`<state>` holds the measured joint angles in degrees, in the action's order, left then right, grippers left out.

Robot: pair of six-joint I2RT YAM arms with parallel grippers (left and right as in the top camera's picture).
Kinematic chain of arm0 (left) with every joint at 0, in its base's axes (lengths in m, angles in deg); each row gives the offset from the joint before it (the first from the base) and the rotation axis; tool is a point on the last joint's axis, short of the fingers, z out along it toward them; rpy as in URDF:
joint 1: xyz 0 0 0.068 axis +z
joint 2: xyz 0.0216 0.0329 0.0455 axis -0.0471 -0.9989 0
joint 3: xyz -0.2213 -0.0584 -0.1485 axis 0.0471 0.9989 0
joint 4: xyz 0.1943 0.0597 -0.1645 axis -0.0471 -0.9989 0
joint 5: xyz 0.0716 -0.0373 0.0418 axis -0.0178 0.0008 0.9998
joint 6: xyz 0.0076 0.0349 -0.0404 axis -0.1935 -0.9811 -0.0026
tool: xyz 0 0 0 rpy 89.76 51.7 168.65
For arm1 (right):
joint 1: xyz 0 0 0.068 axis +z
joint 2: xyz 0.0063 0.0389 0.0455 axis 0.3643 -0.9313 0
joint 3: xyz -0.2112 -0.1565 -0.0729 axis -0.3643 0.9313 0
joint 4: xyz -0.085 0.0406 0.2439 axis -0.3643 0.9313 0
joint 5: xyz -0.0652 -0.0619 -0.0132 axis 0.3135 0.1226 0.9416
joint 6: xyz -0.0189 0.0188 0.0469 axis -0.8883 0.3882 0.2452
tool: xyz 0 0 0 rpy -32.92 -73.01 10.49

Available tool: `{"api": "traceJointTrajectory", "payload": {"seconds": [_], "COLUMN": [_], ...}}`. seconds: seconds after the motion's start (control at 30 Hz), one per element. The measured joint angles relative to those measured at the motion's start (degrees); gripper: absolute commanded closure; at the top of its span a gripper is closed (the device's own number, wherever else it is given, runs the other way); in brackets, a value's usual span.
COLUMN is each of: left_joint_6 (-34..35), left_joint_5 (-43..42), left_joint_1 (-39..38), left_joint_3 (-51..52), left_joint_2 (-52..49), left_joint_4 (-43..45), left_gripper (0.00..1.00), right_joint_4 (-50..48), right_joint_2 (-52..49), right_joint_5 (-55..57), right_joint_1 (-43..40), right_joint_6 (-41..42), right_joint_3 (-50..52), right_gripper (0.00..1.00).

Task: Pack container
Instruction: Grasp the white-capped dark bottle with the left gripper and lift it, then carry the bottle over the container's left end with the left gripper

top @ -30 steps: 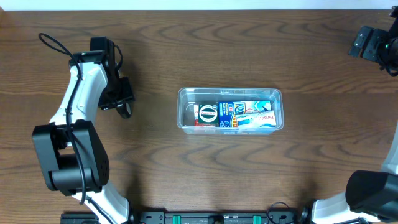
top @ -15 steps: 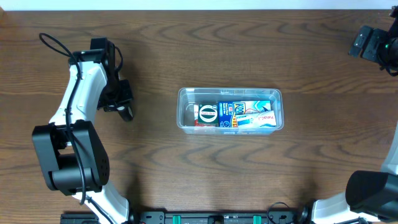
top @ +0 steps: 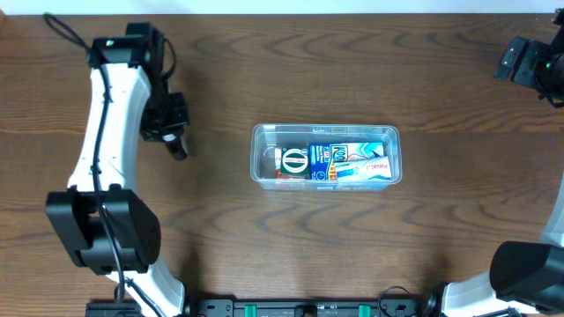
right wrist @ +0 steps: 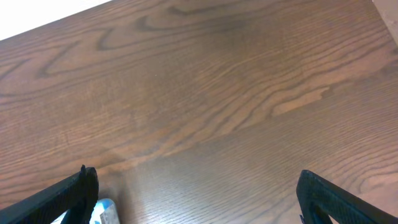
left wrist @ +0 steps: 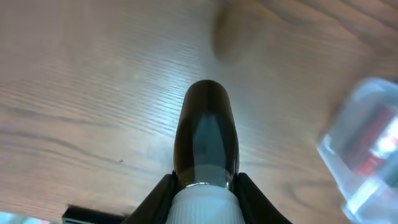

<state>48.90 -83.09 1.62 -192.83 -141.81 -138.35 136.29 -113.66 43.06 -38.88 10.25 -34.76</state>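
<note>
- Left gripper [top: 179, 151] partly closed, fingers holding a dark cylindrical item with a white band between them; left wrist view shows it as one dark rounded tip [left wrist: 206, 124] above bare wood.
- It sits left of the container [top: 326, 132], apart from it, not touching.
- Right gripper [right wrist: 199, 193] released, fingers spread wide to both edges of the right wrist view, empty; overhead puts it at the far right corner [top: 527, 60], well apart from the container.
- Container is clear and rectangular, mid-table [top: 220, 246], long side running left-right.
- Inside the container: black-and-white packet [top: 293, 160] at left, blue packet [top: 328, 158] in the middle, white-teal packet [top: 366, 165] at right.
- Left wrist view catches the container's corner [left wrist: 367, 155] at right, blurred.
</note>
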Motion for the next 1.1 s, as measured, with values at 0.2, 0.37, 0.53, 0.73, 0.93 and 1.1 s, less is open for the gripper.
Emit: {"api": "traceJointTrajectory", "payload": {"seconds": [0.2, 0.37, 0.53, 0.73, 0.93, 1.1], "left_joint_6": [0.35, 2.34, 4.44, 6.25, 8.90, 11.47], "left_joint_5": [-1.77, -2.91, -2.99, -3.02, -2.95, -2.54], "left_joint_1": [-8.96, -16.44, -19.76, -21.03, -23.37, -27.41], "left_joint_3": [-5.49, -5.79, -5.79, -5.79, -5.81, -5.81], "left_joint_2": [0.09, 0.46, 1.38, 3.32, 4.44, 4.44], "left_joint_4": [-2.80, -3.08, -3.37, -2.89, -2.56, 0.48], "left_gripper": [0.73, 0.73, 0.73, 0.73, 0.73, 0.73], "right_joint_4": [0.00, 0.00, 0.00, 0.00, -0.02, 0.00], "right_joint_2": [0.00, 0.00, 0.00, 0.00, 0.00, 0.00], "right_joint_5": [0.00, 0.00, 0.00, 0.00, 0.00, 0.00], "right_joint_1": [0.00, 0.00, 0.00, 0.00, 0.00, 0.00], "right_joint_6": [0.00, 0.00, 0.00, 0.00, 0.00, 0.00], "right_joint_3": [0.00, 0.00, 0.00, 0.00, 0.00, 0.00], "right_gripper": [0.01, 0.01, 0.01, 0.01, 0.01, 0.01]}}
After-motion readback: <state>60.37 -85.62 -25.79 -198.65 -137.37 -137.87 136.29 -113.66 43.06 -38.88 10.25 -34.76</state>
